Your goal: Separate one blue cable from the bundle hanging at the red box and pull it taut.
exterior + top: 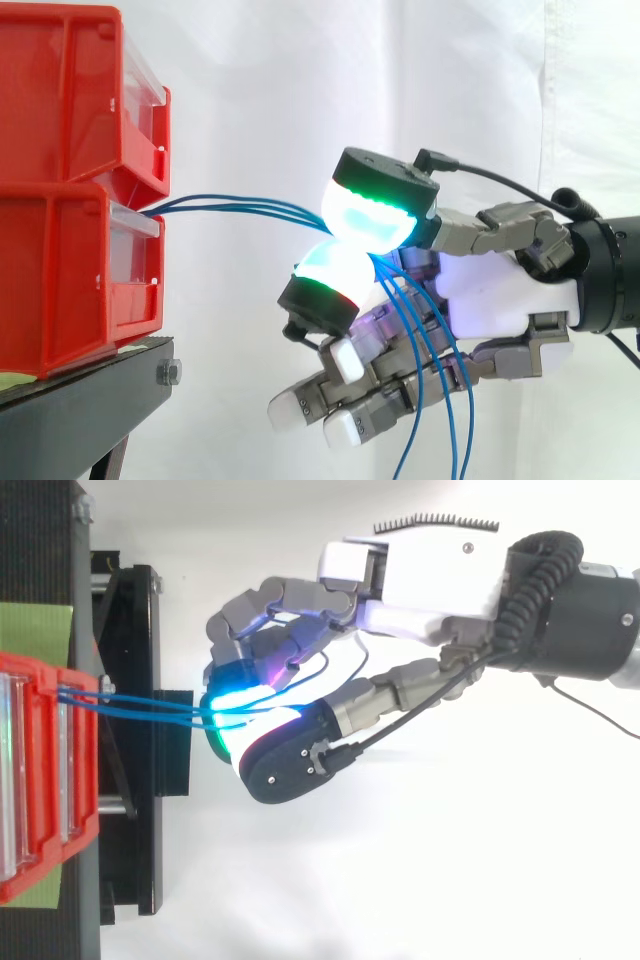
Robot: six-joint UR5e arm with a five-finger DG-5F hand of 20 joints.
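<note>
Centrally, the hand (500,295) is clamped on the blue cables (230,207). Its thumb and a finger curl toward each other, and their glowing green-and-cyan pads (375,215) press together with the strands caught between them. At the left, 2 red bins (60,260) sit stacked on a black stand (80,400) before a white curtain (300,80). The cables come out of the gap between the upper and lower bin and run nearly level to the pinch. Past it, the strands hang loosely down across the palm and the other fingers, which point left and low.
</note>
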